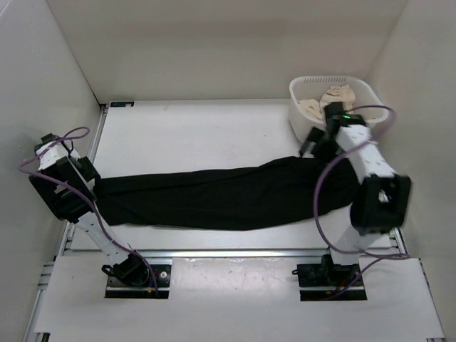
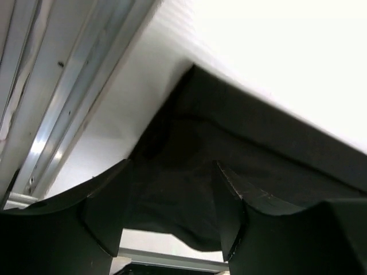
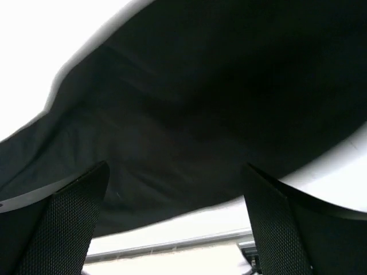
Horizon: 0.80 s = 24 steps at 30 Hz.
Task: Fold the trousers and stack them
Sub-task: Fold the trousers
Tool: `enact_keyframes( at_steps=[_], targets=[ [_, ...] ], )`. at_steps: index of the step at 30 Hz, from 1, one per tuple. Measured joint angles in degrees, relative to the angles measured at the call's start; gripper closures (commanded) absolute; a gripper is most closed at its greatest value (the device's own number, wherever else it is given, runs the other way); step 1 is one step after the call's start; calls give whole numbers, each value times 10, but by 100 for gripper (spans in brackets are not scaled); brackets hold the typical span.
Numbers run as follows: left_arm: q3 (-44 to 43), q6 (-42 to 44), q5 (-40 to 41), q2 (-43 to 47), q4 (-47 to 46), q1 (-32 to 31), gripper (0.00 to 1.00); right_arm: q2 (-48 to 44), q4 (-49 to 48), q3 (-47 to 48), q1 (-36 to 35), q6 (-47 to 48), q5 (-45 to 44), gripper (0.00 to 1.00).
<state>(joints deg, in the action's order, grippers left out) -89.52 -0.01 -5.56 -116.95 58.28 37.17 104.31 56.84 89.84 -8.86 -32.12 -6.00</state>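
The black trousers (image 1: 228, 196) lie stretched flat across the table from left to right, folded lengthwise into one long band. My left gripper (image 1: 90, 172) is at their left end; in the left wrist view its jaws (image 2: 172, 215) stand apart with the trousers' (image 2: 189, 172) edge lying loose between them. My right gripper (image 1: 313, 146) hovers at the right end. In the right wrist view it (image 3: 175, 220) is wide open over the trousers (image 3: 200, 103), and its fingers grip nothing.
A white basket (image 1: 302, 120) holding beige cloth (image 1: 332, 98) stands at the back right, just behind the right gripper. An aluminium rail (image 1: 228, 253) runs along the near table edge. White walls enclose the table on the left, back and right.
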Motion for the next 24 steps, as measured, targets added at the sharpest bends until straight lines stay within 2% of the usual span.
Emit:
enact_keyframes(
  at_steps=[4,7,12,15,17,19,21,24],
  targets=[
    [34,0,0,46,1,0,32,-207,1,-157,103,-3,26,1],
    [51,0,0,63,2,0,32,-272,1,-225,101,0,43,1],
    [57,0,1,61,4,0,31,-224,-29,-259,91,-11,61,1],
    [57,0,2,61,4,0,31,-225,-34,-281,92,-46,13,5],
    [59,0,2,61,3,0,31,-233,-48,-295,92,-65,-25,11],
    [65,0,2,61,2,0,31,-236,-72,-297,93,-80,-54,11],
    [71,0,2,61,4,0,31,-221,-94,-280,95,-96,-77,11],
    [73,0,2,61,5,0,31,-139,-106,-192,93,-112,-114,8]
  ],
)
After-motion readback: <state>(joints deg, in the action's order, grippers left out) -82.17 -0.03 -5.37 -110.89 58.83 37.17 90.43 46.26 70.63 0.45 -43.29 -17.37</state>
